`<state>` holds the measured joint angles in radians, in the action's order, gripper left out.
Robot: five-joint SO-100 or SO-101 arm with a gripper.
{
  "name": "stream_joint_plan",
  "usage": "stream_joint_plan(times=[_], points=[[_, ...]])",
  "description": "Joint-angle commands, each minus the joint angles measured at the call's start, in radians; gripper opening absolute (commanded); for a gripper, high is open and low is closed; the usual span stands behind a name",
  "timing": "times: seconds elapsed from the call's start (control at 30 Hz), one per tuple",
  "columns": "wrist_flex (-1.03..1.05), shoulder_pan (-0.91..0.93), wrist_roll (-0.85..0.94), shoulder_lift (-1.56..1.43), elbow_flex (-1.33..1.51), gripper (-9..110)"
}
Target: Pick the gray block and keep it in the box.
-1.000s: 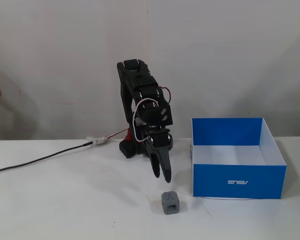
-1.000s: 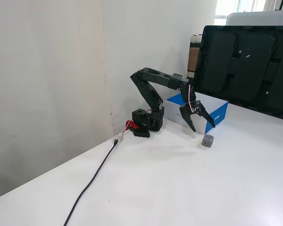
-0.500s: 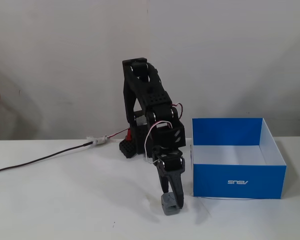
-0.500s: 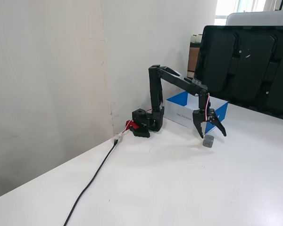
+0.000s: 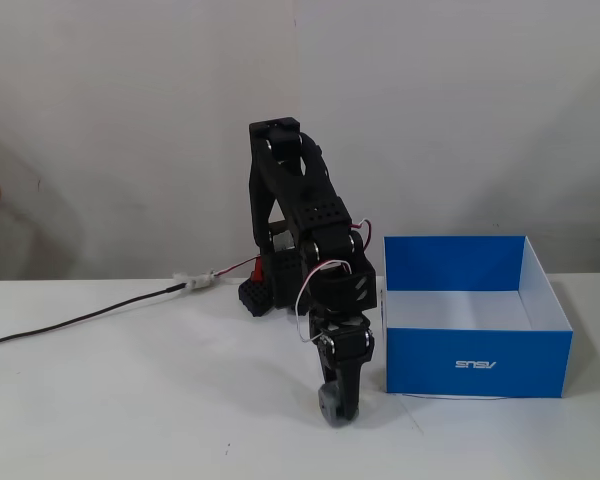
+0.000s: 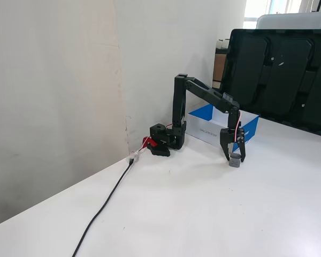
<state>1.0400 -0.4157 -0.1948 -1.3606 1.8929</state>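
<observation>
the box [image 5: 475,362] stands open-topped just right of the gripper [image 5: 337,408] in a fixed view. bare desk [image 5: 130,400] stretches left, crossed only by a black cable [image 5: 80,318] near the back edge.

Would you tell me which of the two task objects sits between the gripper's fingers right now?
The gray block, small and on the table; the blue box stands apart behind the gripper.

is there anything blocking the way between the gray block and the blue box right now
Nothing loose lies on the table between them. The gray block sits between the fingers of the gripper, beside the box. Only the box's own near wall stands in the way, so the block must be lifted over it.
</observation>
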Motion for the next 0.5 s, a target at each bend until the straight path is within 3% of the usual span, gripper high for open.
stream_joint_plan(times=[0.0,0.17,0.47], points=[[0.012,0.000,-0.011,-0.012,-0.077,0],[0.063,0.029,-0.018,-0.012,-0.137,0],[0.377,0.091,-0.009,-0.067,-0.399,0]])
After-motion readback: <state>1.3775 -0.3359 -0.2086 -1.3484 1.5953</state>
